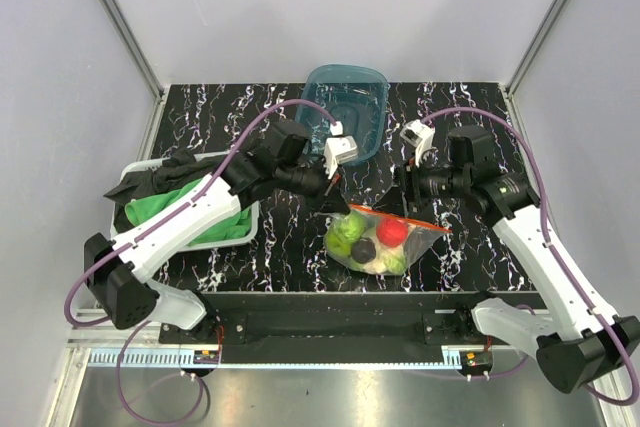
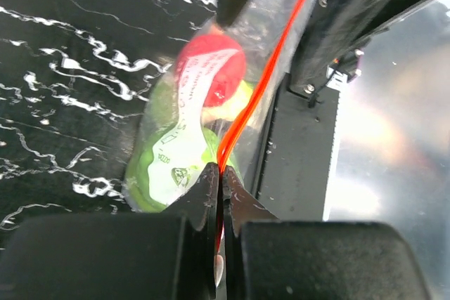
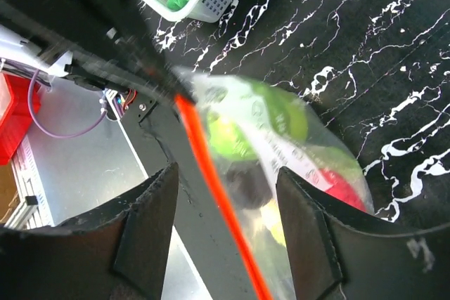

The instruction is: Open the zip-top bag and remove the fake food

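Observation:
The zip-top bag [image 1: 385,239] lies near the table's front edge, its orange-red zip strip [image 1: 400,219] on the far side. Through the clear plastic I see the fake food: a green piece [image 1: 345,233], a red piece [image 1: 392,231] and a small dark piece [image 1: 366,249]. My left gripper [image 1: 335,203] is at the strip's left end. In the left wrist view it [image 2: 221,177] is shut on the zip strip [image 2: 260,82], with the red piece [image 2: 211,68] beyond. My right gripper [image 3: 228,184] stands open, and the strip [image 3: 211,173] runs between its fingers [image 3: 151,216] untouched.
A teal translucent tub [image 1: 350,97] stands at the back middle. A white basket [image 1: 240,232] holding a green cloth [image 1: 180,202] sits at the left, under the left arm. The table's front edge and the metal rail [image 1: 330,322] lie just in front of the bag.

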